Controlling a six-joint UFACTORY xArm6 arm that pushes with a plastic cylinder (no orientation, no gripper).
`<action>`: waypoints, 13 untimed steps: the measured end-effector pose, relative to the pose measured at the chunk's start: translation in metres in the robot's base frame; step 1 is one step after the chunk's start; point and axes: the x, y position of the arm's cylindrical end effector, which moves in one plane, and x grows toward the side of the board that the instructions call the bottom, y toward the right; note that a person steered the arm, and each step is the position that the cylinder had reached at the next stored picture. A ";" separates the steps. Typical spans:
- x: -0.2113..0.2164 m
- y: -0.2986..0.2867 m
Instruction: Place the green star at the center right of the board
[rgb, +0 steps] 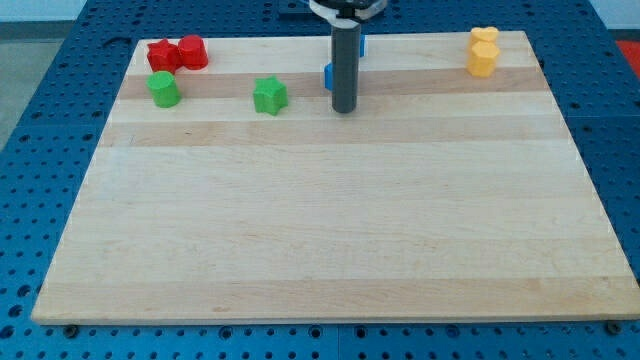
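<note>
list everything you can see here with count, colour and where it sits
wooden board: 1, light wood, fills most of the view
perforated table: 1, blue, under and around the board
green star: 1, green, view's top, left of centre
green cylinder: 1, green, view's top left, just below the red blocks
red star: 1, red, view's top-left corner, against the red cylinder
red cylinder: 1, red, right of the red star
yellow blocks: 2, yellow, view's top right, one right behind the other
blue blocks: 2 pieces showing, blue, mostly hidden behind the rod, shapes unclear
my tip: 1, dark rod, right of the green star, not touching it
</note>
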 end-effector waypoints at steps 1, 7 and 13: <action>-0.036 0.002; 0.046 -0.077; 0.023 -0.025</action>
